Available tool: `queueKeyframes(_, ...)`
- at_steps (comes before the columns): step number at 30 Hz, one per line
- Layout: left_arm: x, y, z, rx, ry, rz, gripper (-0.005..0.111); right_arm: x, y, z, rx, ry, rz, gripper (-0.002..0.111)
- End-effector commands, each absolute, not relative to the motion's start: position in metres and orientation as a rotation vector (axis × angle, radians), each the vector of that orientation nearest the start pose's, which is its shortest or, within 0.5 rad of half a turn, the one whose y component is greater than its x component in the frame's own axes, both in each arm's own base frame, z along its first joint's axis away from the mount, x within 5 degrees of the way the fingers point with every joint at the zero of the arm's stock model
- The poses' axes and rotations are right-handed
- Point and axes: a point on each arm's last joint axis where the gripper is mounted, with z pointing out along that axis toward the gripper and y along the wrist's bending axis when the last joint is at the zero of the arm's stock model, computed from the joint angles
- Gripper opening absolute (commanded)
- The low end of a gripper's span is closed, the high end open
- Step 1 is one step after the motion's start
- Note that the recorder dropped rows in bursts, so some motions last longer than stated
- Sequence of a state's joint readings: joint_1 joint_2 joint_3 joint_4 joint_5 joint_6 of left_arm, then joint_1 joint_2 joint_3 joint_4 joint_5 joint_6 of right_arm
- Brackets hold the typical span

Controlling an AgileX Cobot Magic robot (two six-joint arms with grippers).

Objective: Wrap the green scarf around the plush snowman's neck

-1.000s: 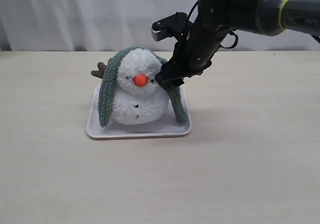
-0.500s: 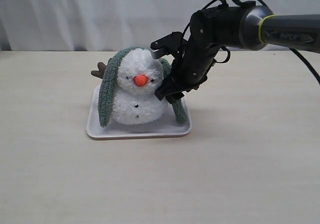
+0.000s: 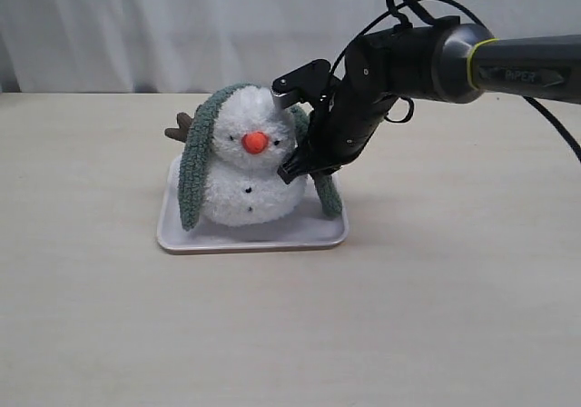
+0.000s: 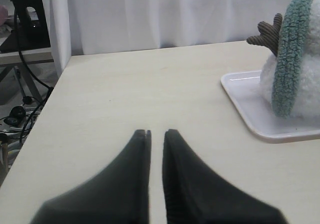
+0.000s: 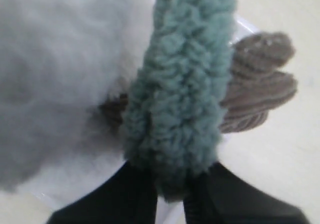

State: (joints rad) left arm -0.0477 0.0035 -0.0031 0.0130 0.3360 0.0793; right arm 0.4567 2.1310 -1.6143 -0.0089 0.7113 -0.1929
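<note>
Well, the plush snowman [image 3: 250, 189] sat in a flat white tray [image 3: 254, 237] on the desk [image 3: 427, 316]. It faced the outside camera, so its orange nose [image 3: 255, 143] and little black eyes showed. One brown stick arm [image 3: 182, 127] poked out behind it on the left side of that view.

The green scarf [image 3: 193, 171] lay over the top of the snowman's head [image 3: 254, 116] like a hood, higher up than the neck [image 3: 229, 165]. One end hung down the left side of the snowman, nearly to the tray. The other end hung down the right side, and its tip reached the tray.

The right tool [image 3: 292, 173] came in from the right on a black arm, right beside the snowman's cheek and body. Up close from its own camera, the right tool [image 5: 172, 180] had its two black fingers pinched together on the fuzzy scarf, with the green strip squeezed between them. The other stick arm [image 5: 260, 89] showed just behind the scarf there.

The left tool [image 4: 156, 132] was high over the bare desk, well apart from the tray. Its two fingers were almost together, with only a thin gap between them, and it had hold of nothing
</note>
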Motion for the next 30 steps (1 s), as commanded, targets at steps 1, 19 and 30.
queueKeyframes(1,0.054,-0.002,0.184,0.121,1.803,0.037,0.01,0.408,0.201,0.177,-0.862,2.587,0.095,0.004)
queueKeyframes(19,0.054,-0.002,0.184,0.121,1.803,0.037,0.01,0.404,0.218,0.247,-0.677,2.652,0.432,0.004)
queueKeyframes(30,0.054,-0.002,0.184,0.121,1.803,0.037,0.01,0.404,0.227,0.196,-0.667,2.853,0.701,0.004)
